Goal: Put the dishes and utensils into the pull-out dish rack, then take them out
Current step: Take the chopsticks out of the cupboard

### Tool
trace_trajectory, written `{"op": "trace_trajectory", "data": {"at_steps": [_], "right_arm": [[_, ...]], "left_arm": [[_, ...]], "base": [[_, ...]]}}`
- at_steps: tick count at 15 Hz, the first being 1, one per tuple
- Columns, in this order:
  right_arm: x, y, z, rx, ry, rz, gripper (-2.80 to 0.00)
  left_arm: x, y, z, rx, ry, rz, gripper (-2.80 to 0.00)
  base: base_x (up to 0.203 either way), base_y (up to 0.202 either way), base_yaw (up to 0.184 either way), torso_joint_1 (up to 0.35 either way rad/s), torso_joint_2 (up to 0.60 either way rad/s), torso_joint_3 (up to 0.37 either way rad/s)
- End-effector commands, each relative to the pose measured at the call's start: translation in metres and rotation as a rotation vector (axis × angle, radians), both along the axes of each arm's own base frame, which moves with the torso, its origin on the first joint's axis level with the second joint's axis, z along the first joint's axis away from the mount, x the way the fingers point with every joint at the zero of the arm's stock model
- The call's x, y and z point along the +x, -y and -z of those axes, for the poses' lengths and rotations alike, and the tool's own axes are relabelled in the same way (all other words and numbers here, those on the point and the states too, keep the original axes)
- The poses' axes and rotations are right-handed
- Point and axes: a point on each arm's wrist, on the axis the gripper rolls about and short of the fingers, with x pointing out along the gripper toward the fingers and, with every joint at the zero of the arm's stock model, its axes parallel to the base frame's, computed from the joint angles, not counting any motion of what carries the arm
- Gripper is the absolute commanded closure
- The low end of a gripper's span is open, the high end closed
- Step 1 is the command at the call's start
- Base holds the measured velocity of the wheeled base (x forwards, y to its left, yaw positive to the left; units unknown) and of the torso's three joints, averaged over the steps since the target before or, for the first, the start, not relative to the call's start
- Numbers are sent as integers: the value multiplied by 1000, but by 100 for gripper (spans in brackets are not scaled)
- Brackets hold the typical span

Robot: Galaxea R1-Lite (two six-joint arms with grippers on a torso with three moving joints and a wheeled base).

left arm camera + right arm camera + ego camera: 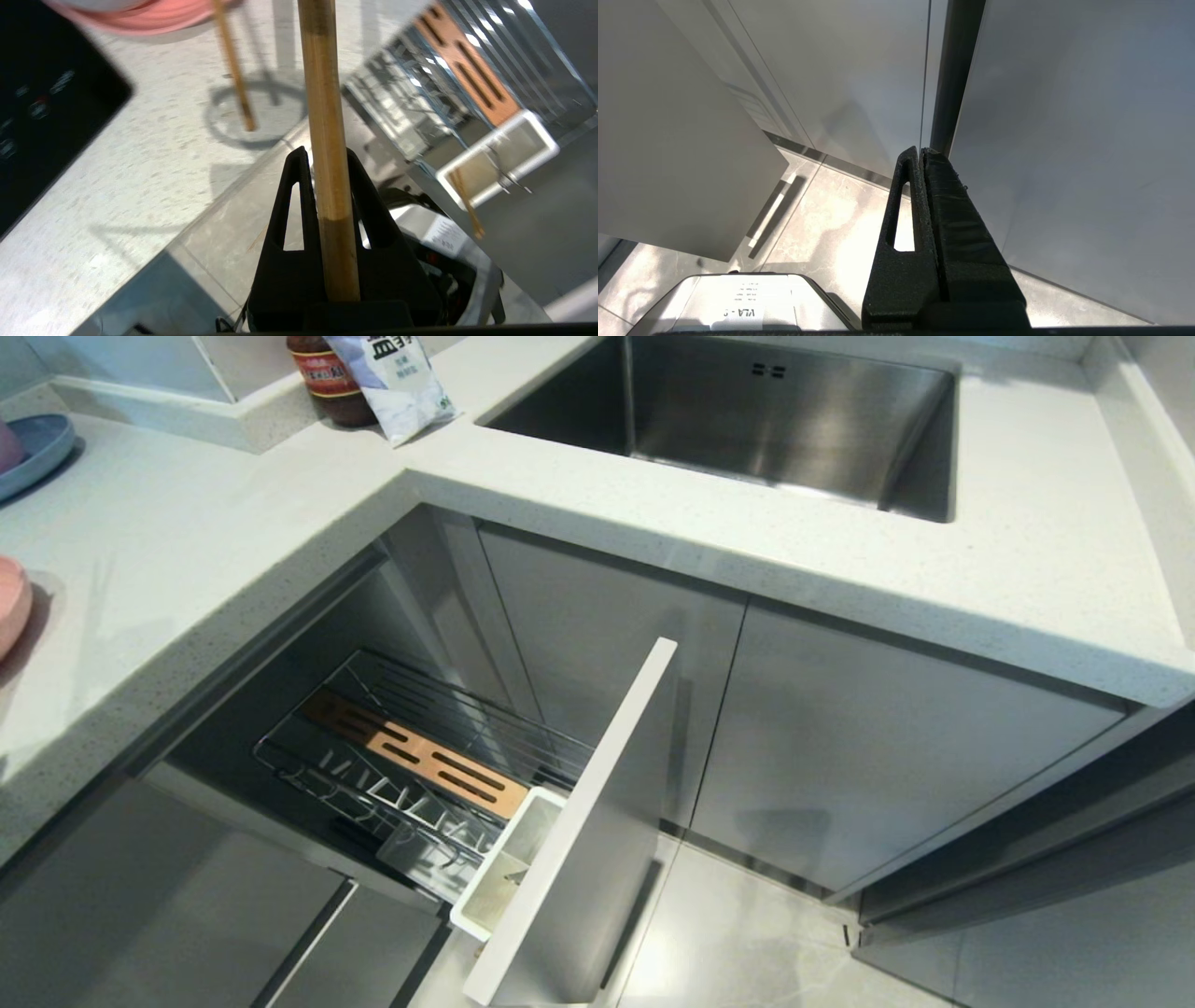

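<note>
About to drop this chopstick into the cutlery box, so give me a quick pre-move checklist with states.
1. Left gripper shut on chopstick: ok.
2. Dish rack pulled out: ok.
3. Cutlery box open on top, with room: ok; a second chopstick and a fork already stand inside.
4. Held chopstick over the box: not ok, box lies off to one side.
5. Right gripper shut, parked near the cabinet doors: ok.

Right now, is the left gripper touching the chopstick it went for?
Touching. In the left wrist view the left gripper is shut on a chopstick, both black fingers pressed against the wood.
</note>
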Motion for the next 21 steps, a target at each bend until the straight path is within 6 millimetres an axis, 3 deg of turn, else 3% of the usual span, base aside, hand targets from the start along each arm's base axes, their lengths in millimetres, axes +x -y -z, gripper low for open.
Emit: {"op": "trace_trajectory", "data": {"at_steps": [1,6,12,21], "right_arm": [[0,0,0,0,1,0,0],[0,0,0,0,1,0,0],[0,0,0,0,1,0,0],[0,0,0,0,1,0,0]], "left_arm": [[15,-5,3,13,-43,-126,0],[57,-27,5,42,-71,-332,0],[101,-38,14,27,-118,-308,0],[111,-40,19,21,-150,-300,0]], "base": [[0,0,0,0,0,0],[0,0,0,0,0,0],[0,0,0,0,0,0],[0,0,0,0,0,0]]}}
